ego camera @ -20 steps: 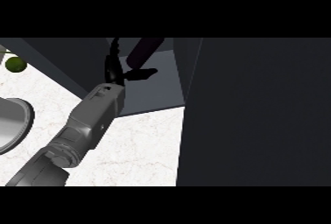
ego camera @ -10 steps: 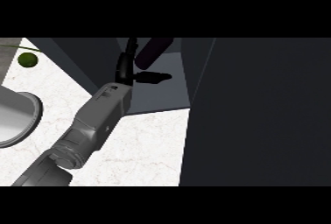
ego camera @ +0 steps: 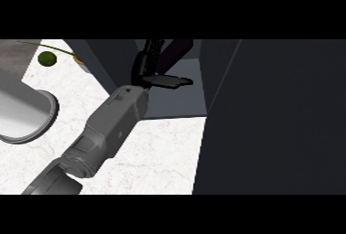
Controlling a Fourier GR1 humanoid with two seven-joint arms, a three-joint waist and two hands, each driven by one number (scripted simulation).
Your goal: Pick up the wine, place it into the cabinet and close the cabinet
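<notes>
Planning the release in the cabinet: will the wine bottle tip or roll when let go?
Likely tippy: the wine bottle looks tall and narrow, and it is held in the left hand. Probably rigid, since its outline is straight. If it topples onto the cabinet floor it may roll, as the body looks round. Its weight cannot be judged.

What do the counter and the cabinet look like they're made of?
The counter looks like polished white marble or a similar stone, going by its faint grey veining. The cabinet looks like dark matte painted board or laminate: flat, even charcoal panels without grain or shine. Neither is certain.
</notes>
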